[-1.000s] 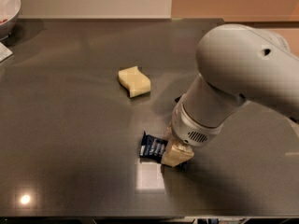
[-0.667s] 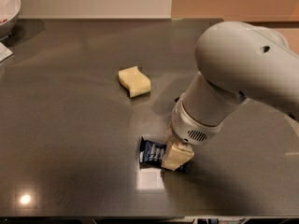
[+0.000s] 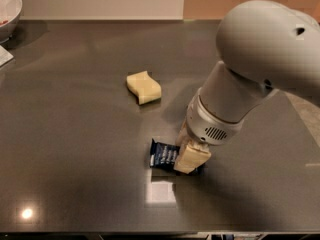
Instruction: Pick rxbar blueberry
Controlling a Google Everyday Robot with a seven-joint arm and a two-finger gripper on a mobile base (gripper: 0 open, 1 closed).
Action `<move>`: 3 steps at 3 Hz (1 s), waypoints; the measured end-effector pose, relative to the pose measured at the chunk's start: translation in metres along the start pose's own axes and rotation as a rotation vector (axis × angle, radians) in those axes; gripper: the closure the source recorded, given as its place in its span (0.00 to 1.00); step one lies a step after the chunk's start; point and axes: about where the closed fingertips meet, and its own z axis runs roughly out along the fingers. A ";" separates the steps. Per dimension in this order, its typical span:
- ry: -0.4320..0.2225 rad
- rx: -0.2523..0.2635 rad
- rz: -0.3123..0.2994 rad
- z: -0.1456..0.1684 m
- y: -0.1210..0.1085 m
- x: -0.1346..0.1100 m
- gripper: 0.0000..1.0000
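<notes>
The rxbar blueberry (image 3: 163, 155) is a dark navy-blue wrapper with white text, held just above the dark tabletop (image 3: 75, 134) near its front edge. Only its left part shows; the rest is hidden under the gripper. My gripper (image 3: 191, 157), with cream-coloured tips, reaches straight down from the big white arm (image 3: 260, 59) and grips the bar's right end, just above the table.
A pale yellow wavy sponge (image 3: 144, 87) lies on the table behind and to the left of the bar. A white bowl (image 3: 7, 6) stands at the far left back corner. A pale wall runs along the back edge.
The arm has shifted slightly to the right, and the gripper end and the bar sit a little higher in the view than before. The sponge has not moved.
</notes>
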 end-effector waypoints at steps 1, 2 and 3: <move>-0.015 0.000 -0.016 -0.026 -0.004 -0.010 1.00; -0.026 -0.005 -0.038 -0.055 -0.007 -0.021 1.00; -0.039 0.006 -0.059 -0.086 -0.015 -0.031 1.00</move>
